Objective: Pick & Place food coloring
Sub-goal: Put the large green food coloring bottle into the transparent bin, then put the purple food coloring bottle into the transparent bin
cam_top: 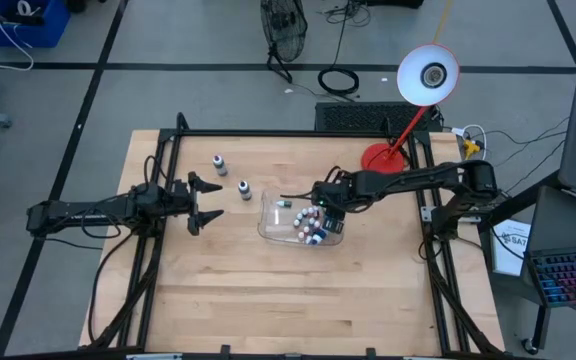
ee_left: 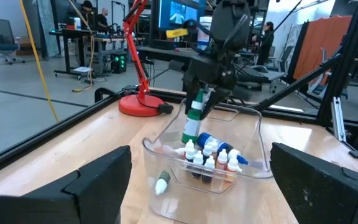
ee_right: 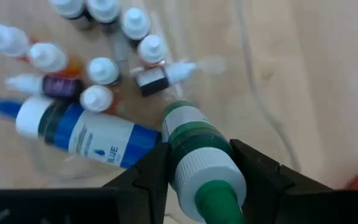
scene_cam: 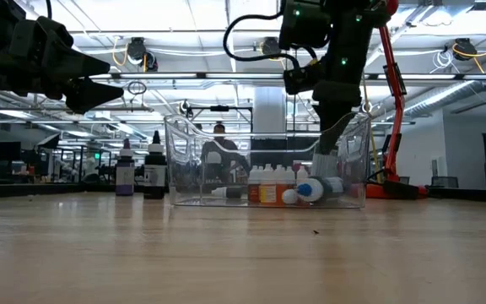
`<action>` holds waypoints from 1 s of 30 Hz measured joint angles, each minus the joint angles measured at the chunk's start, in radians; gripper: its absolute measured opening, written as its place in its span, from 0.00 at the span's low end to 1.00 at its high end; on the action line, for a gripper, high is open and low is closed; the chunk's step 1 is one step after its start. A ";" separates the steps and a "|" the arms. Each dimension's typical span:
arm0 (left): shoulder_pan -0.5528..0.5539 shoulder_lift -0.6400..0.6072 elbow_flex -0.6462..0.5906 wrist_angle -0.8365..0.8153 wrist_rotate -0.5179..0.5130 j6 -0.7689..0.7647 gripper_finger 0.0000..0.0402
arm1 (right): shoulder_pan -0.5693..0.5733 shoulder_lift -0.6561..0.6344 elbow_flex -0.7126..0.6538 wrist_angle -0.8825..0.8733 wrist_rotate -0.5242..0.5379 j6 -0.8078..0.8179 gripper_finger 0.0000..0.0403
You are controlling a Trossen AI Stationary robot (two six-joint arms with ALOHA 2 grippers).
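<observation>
A clear plastic tray (cam_top: 268, 215) sits mid-table and holds several tiny white-capped dropper bottles (ee_left: 210, 158) standing together, a larger blue bottle (ee_right: 86, 130) lying on its side, and one small bottle lying apart (ee_left: 161, 183). My right gripper (cam_top: 320, 208) hangs over the tray, shut on a green-and-white food coloring bottle (ee_left: 194, 118). Two more small dark-bodied bottles (cam_top: 219, 163) (cam_top: 244, 188) stand on the table to the tray's left. My left gripper (cam_top: 206, 203) is open, raised left of the tray, and touches nothing. My right gripper (ee_right: 199, 158) pinches the green bottle between its two fingers at the white collar below the green cap (ee_right: 194, 165). The fingers come from above, slanting down. The bottle hangs nearly upright, cap end up, its lower end (ee_left: 190, 138) inside the tray above the blue bottle; whether it touches, I cannot tell.
A red desk lamp stands with its base (cam_top: 378, 157) near the table's far edge, right of the tray. Black frame rails (cam_top: 158, 170) run along the table's left and right sides. Bare wood lies along the near side (cam_top: 288, 300). People show in the room beyond.
</observation>
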 joint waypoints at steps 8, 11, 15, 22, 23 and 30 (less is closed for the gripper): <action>0.000 0.000 0.000 0.000 0.000 0.000 0.94 | -0.002 -0.008 -0.001 -0.017 -0.044 0.027 0.33; 0.000 0.000 0.000 0.000 0.000 0.000 0.94 | -0.008 -0.008 -0.001 -0.016 -0.117 0.056 0.33; 0.000 0.000 0.000 0.000 0.000 0.000 0.94 | -0.012 -0.008 -0.001 -0.004 -0.124 0.081 0.35; 0.000 0.000 0.000 0.000 0.000 0.000 0.94 | -0.014 -0.010 -0.001 0.017 -0.118 0.102 0.67; 0.000 0.000 0.000 0.000 0.000 0.000 0.94 | -0.014 -0.013 -0.001 0.020 -0.118 0.106 0.69; 0.000 0.000 0.000 0.000 0.000 0.000 0.94 | -0.014 -0.097 -0.002 0.024 -0.118 0.114 0.70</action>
